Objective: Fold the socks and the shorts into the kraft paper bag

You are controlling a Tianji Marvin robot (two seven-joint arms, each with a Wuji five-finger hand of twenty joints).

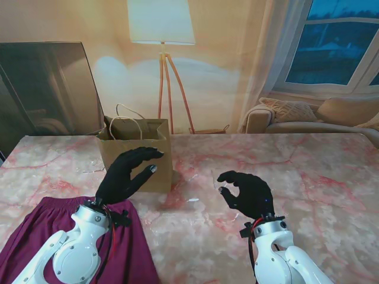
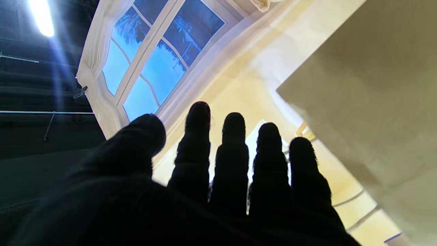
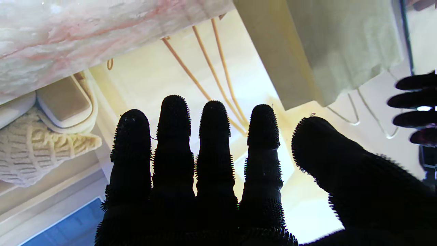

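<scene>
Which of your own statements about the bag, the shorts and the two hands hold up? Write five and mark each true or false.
1. The kraft paper bag stands upright on the marble table. True.
2. The left hand grips the bag's handle. False: it is in front of the bag with its fingers apart, holding nothing.
3. The maroon shorts already sit inside the bag. False: they lie on the table nearer to me, under the left arm.
4. The right hand holds nothing. True.
5. The right hand rests on the shorts. False: it is over bare marble, to the right of the bag and apart from the shorts.
</scene>
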